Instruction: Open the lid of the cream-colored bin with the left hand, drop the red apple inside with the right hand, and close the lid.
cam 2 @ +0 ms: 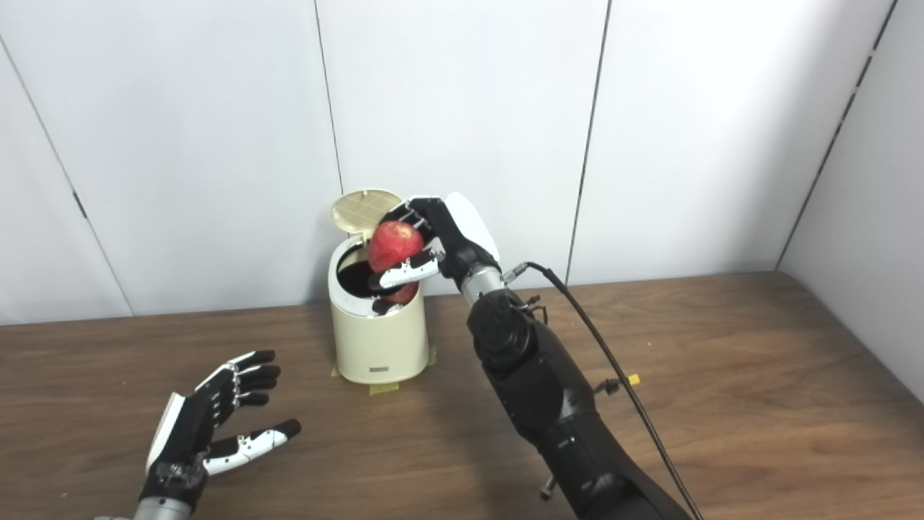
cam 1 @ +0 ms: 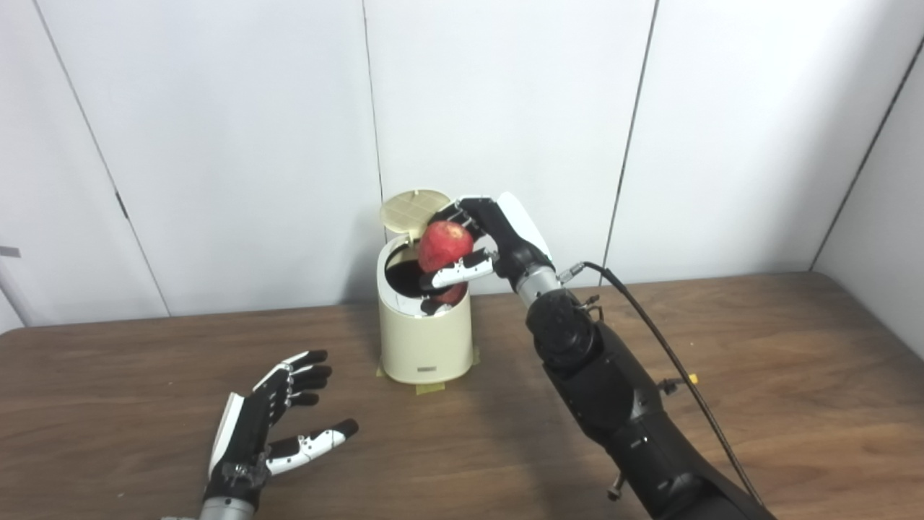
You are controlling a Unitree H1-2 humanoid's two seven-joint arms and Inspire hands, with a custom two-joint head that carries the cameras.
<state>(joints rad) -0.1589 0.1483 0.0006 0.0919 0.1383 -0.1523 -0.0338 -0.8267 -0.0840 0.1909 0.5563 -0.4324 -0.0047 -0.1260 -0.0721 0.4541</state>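
small label on bin (cam 1: 427,371), unreadable (too blurred), nothing else written

A laboratory or test room is indicated. The scene is enclosed by plain white wall panels (cam 1: 505,108) divided by thin dark seams, with no decoration or domestic fittings. A wood-grain worktop (cam 1: 758,347) is set directly against the panels. The cream-colored bin (cam 1: 424,339) is fixed to the worktop by strips of yellowish tape (cam 1: 429,388) at its base. An exposed black cable (cam 1: 671,354) is routed along the black robot arm (cam 1: 613,397).
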